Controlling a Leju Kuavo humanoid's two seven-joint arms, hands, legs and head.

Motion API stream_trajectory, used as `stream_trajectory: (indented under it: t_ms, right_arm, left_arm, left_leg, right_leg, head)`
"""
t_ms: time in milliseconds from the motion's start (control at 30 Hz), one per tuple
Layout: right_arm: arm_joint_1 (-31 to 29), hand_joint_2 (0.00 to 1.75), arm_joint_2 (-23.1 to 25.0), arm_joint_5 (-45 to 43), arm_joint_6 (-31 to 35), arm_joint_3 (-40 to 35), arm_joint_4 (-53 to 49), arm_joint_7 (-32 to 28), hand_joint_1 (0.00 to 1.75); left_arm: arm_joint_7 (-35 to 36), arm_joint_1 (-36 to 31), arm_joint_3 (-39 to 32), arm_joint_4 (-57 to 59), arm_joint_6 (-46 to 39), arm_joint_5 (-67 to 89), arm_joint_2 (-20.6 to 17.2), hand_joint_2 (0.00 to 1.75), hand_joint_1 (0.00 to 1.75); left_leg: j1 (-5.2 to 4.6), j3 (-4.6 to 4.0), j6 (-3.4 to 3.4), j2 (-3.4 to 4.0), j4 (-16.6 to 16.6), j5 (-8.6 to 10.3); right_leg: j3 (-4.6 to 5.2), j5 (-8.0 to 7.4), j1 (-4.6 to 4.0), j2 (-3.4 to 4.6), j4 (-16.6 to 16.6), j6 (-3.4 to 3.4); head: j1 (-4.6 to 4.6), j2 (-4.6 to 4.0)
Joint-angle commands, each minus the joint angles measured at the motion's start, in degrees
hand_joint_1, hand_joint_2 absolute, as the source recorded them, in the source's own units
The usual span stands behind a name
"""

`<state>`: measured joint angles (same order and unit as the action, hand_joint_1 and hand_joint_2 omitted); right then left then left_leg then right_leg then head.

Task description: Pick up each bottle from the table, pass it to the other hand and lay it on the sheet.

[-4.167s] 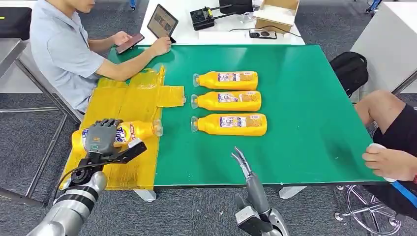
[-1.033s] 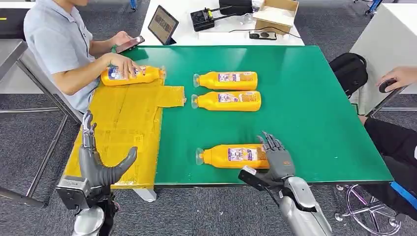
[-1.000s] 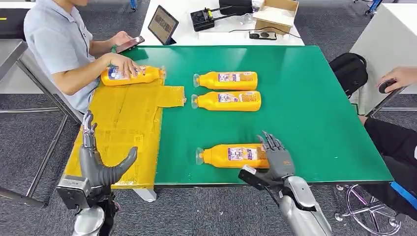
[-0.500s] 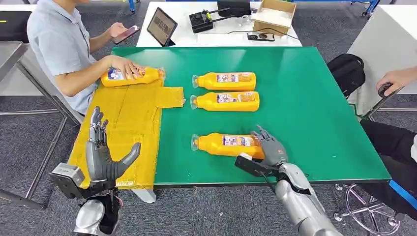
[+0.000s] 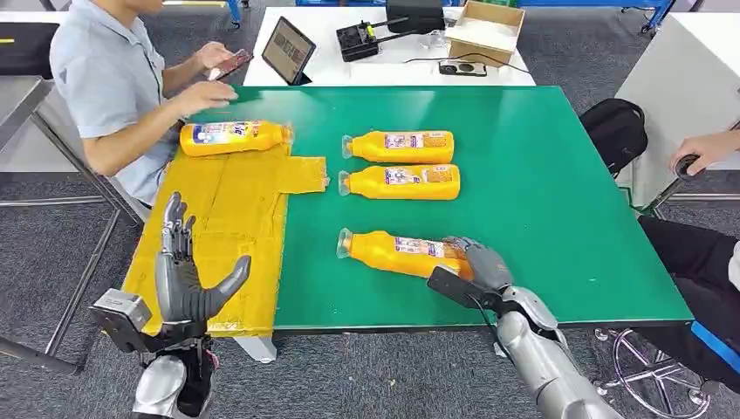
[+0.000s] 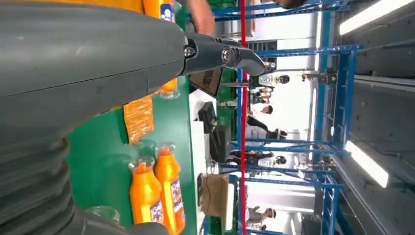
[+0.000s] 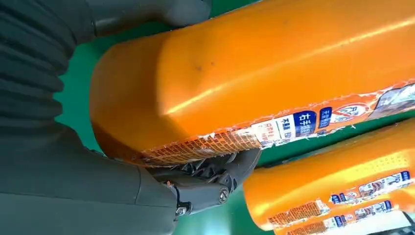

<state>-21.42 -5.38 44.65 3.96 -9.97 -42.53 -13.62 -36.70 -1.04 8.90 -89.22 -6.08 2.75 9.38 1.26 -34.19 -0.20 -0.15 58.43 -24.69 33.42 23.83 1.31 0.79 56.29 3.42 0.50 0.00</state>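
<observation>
On the green table, four orange plastic bottles are lying on their sides. Near the front edge, the right hand is wrapping its fingers around the base of the nearest orange bottle, thumb on one side and dark fingers on the other; the right wrist view is showing this grasp close up. Two more orange bottles are lying side by side mid-table, well apart from the hand. One orange bottle is resting at the far end of the yellow sheet, near a seated person's hand. Left hand is hovering upright beside the sheet's near corner, fingers spread, holding nothing.
</observation>
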Motion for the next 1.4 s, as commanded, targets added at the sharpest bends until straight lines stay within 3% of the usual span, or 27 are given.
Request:
stream_trajectory:
  t_ms: [33,333,400,467,533,633,767,1033,1167,1400]
  right_arm:
    - [7.4,1.75,0.0,-3.2,-2.9,-0.4,5.2,-1.4,1.75]
    - [19.4,1.75,6.7,-14.4,3.4,3.6,-19.6,-9.2,1.75]
    - [21.0,1.75,8.7,-17.8,6.0,4.6,-25.1,-11.5,1.75]
    - [22.1,1.75,11.6,-21.9,8.3,6.0,-30.1,-16.7,1.75]
    - [23.0,1.75,12.8,-22.2,10.7,6.4,-32.0,-17.8,1.75]
    - [23.7,1.75,13.8,-23.5,12.3,6.7,-32.6,-19.7,1.75]
    - [23.8,1.75,15.1,-26.6,13.5,6.7,-33.3,-23.9,1.75]
    - [23.9,1.75,15.6,-27.5,12.3,4.9,-32.4,-23.5,1.75]
    - [22.7,1.75,14.8,-25.5,11.8,0.6,-29.0,-24.1,1.75]
    - [22.5,1.75,14.8,-25.3,11.8,0.3,-28.5,-23.9,1.75]
  left_arm:
    - [3.9,0.4,2.8,5.5,-2.7,6.2,-1.1,1.75,0.00]
    - [5.1,9.3,6.6,5.3,-1.2,-5.2,3.7,1.75,0.00]
    - [2.8,9.1,9.2,6.1,-3.6,-5.4,2.7,1.75,0.00]
    - [-1.5,7.7,9.9,6.7,-12.1,2.0,3.2,1.75,0.00]
    - [1.9,7.2,9.6,6.5,-7.4,-4.4,3.3,1.75,0.00]
    - [1.6,7.3,10.2,5.9,-7.4,-4.1,2.9,1.75,0.00]
    - [3.6,8.3,14.6,5.5,-1.3,-5.2,0.3,1.75,0.00]
    - [2.7,9.2,17.7,5.2,0.4,-5.7,-1.2,1.75,0.00]
    - [3.3,8.3,20.8,4.7,8.1,-9.9,-2.8,1.75,0.00]
    - [3.2,8.3,21.0,4.6,8.6,-10.1,-2.9,1.75,0.00]
  left_leg:
    - [0.06,0.16,0.07,-0.33,-0.2,0.08]
    - [0.04,0.65,0.02,-0.12,-0.1,-0.42]
    - [0.02,0.46,0.06,-0.20,-0.1,-0.40]
    - [0.01,0.23,0.03,-0.24,-0.1,-0.38]
    - [-0.01,-0.11,0.13,-0.09,0.0,-0.34]
    - [-0.02,-0.41,0.14,-0.07,0.0,-0.26]
    - [-0.04,-0.41,0.15,-0.11,0.0,-0.24]
    - [-0.06,-0.59,0.12,-0.08,-0.1,-0.22]
    - [-0.02,-0.51,0.16,-0.04,-0.1,-0.26]
    - [-0.03,-0.56,0.15,-0.03,-0.1,-0.25]
  right_leg:
    - [-0.33,0.00,-0.10,-0.41,-0.3,-0.16]
    - [-0.72,0.34,-0.09,-0.18,-0.1,-0.18]
    - [-0.59,0.36,-0.09,-0.29,-0.1,-0.26]
    - [-0.90,0.37,-0.06,-0.28,-0.1,-0.22]
    - [-0.66,0.35,-0.03,-0.12,0.1,-0.18]
    - [-0.41,0.30,-0.03,-0.11,0.1,-0.19]
    - [-0.36,0.31,0.01,-0.13,0.0,-0.13]
    - [-0.21,0.28,0.04,-0.11,0.0,-0.13]
    - [-0.29,0.29,-0.02,-0.11,0.0,-0.22]
    - [-0.23,0.28,0.00,-0.08,0.0,-0.17]
  head:
    - [0.00,0.00]
    - [0.02,0.00]
    - [0.00,0.00]
    - [-0.02,0.00]
    - [0.00,0.00]
    - [0.00,0.00]
    - [0.00,0.00]
    - [0.00,0.00]
    - [0.00,0.00]
    - [0.00,0.00]
